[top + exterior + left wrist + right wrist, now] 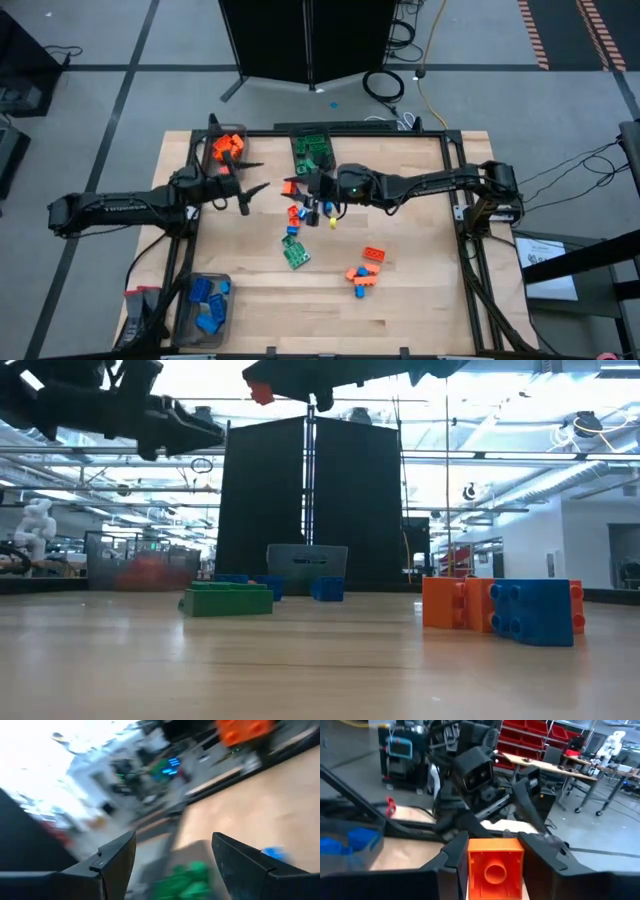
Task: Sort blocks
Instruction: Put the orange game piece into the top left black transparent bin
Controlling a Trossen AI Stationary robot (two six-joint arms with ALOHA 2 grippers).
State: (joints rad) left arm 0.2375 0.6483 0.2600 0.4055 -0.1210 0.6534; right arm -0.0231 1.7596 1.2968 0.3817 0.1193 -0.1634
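Orange is the brick (495, 867) your right gripper (297, 186) pinches between its fingers, held above the table (420, 300) near the green bin (312, 150). Your left gripper (252, 190) hangs spread and empty just beside it, by the orange bin (226, 147). Loose blocks (298, 232) lie mid-table, probably mixed colours; blue ones fill the near-left bin (203, 305).
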